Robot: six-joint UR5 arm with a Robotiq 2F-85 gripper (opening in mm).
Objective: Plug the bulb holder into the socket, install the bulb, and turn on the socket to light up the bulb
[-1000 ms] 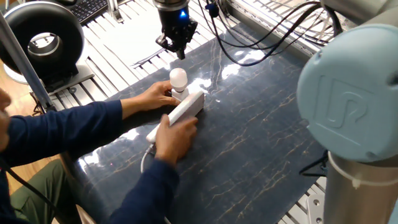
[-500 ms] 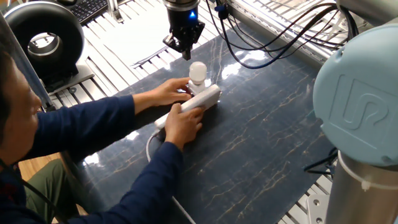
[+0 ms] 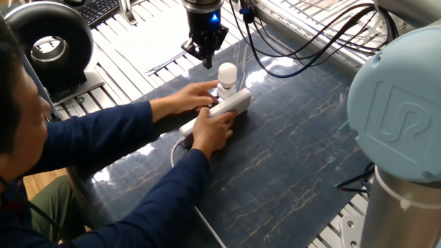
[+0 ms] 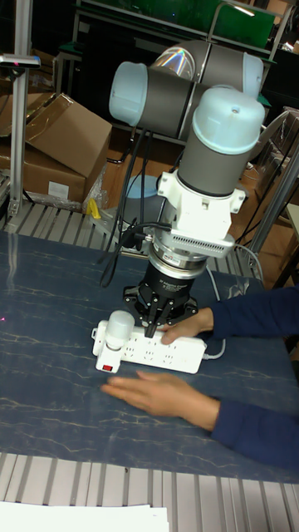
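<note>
The socket (image 3: 233, 105) (image 4: 158, 355), a long white power strip, lies on the dark mat, and a person's one hand holds it, the other held open beside it. The bulb (image 3: 227, 73) (image 4: 121, 326) stands upright at the strip's far end. It sits in the bulb holder (image 3: 225, 91), which shows only as a small white block beneath it. A red switch (image 4: 105, 366) sits at that same end. My gripper (image 3: 205, 58) (image 4: 159, 321) hangs just behind and above the bulb. Its fingers are shut to a point and hold nothing.
The person's blue-sleeved arms (image 3: 103, 138) reach in from the left across the mat. A white cable (image 3: 180, 155) trails from the strip's near end. Black cables (image 3: 289, 48) hang behind the gripper. The robot's pale blue base (image 3: 400, 117) fills the right side, and a black round device (image 3: 48, 45) stands at the back left.
The person's hands have slid the socket, with the bulb standing on it, rightward and farther back, closer to under the gripper. The gripper has held its height and stayed shut.
</note>
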